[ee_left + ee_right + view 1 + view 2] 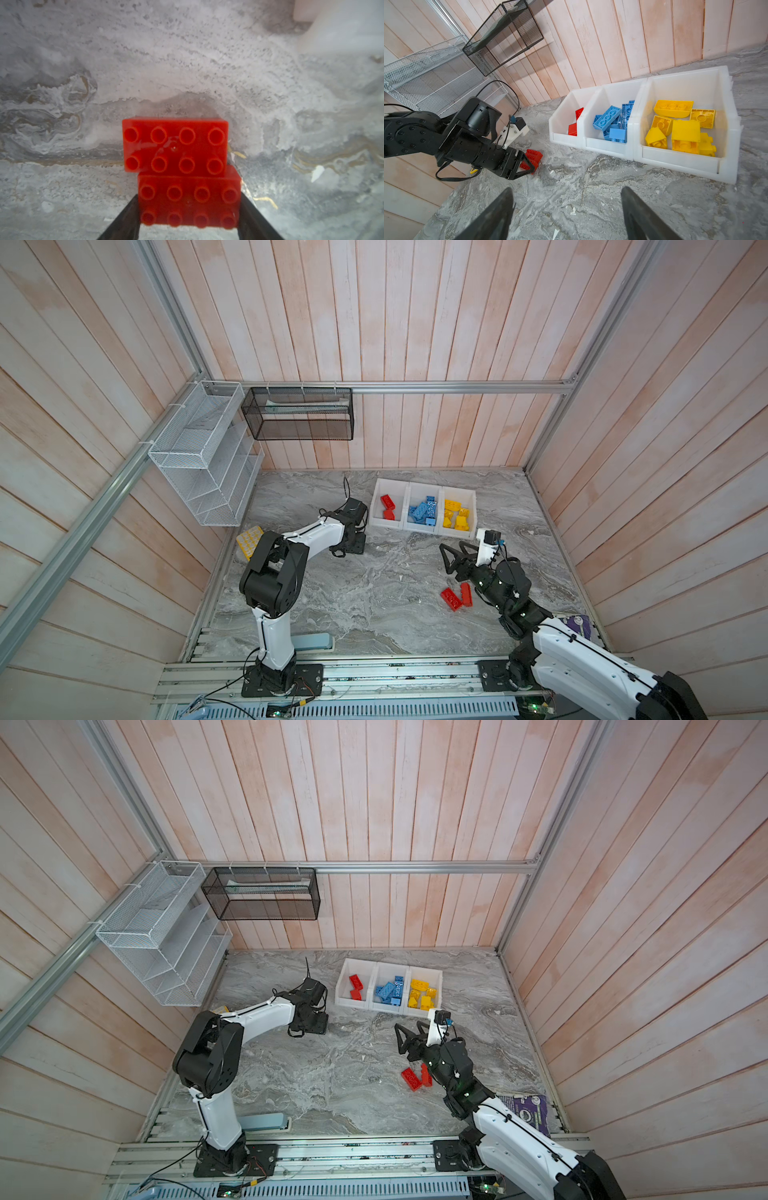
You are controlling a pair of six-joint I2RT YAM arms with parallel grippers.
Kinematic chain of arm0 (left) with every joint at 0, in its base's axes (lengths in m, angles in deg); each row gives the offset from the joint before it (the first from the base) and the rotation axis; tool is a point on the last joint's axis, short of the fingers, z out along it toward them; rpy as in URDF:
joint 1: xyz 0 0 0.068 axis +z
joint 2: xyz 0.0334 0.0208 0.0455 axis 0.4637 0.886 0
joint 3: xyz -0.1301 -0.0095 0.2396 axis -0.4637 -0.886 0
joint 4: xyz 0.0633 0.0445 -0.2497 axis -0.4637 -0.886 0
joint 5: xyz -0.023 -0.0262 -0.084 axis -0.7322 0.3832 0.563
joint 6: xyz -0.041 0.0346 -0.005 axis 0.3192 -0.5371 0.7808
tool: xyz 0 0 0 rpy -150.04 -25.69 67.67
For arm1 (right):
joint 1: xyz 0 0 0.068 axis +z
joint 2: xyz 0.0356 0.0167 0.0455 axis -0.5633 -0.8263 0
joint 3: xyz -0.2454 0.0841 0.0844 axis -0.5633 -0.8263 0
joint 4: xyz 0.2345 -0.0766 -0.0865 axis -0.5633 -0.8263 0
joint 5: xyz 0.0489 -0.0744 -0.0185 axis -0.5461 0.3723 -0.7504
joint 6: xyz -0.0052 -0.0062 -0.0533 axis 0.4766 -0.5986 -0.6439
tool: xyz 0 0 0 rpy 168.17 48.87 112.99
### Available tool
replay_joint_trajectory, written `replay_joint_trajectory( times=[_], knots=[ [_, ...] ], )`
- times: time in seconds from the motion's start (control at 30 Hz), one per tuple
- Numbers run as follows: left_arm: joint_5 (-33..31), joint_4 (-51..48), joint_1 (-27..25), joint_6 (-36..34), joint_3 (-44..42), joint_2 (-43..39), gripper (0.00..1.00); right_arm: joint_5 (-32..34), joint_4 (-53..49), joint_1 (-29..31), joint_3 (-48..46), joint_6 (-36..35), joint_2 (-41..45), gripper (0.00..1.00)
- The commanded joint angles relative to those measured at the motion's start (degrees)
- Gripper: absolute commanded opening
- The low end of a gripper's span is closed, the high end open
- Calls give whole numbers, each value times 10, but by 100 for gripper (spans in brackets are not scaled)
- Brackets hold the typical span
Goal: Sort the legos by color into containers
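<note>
The left gripper (188,199) is clamped on the sides of a red brick (189,187) that sits against a second red brick (174,145), down at the grey marbled table (187,62) just beside the containers (612,148). The right gripper (566,207) hangs spread and empty over bare table. The 3 joined white bins hold red, blue and yellow legos (608,116) in turn. 2 loose red bricks (451,599) lie by the right arm. Pale pink planked walls (415,344) carry a white wire rack (199,456) and a black mesh basket (299,414).
</note>
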Motion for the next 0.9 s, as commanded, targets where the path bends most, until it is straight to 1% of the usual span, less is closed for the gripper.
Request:
replay_joint_trajectory(
  times=[0.0, 0.17, 0.33, 0.47, 0.6, 0.87],
  knots=[
    [-8, 5, 3, 0, 14, 9, 67, 13, -3, 1, -4, 5, 4, 81],
    [-9, 4, 3, 7, 13, -1, 65, 15, -5, 0, -4, 6, 3, 81],
    [-5, 12, 2, 18, 4, -37, 65, 23, 7, 1, -18, 10, 18, 81],
    [-1, 11, 1, 22, 13, -60, 65, 26, 20, 1, -26, 13, 14, 80],
    [12, 14, 1, 30, 45, -67, 65, 23, 22, 1, -24, 14, 2, 80],
    [23, 8, -15, 33, 135, -43, 65, 22, 24, 0, -23, 14, -2, 80]
  ],
)
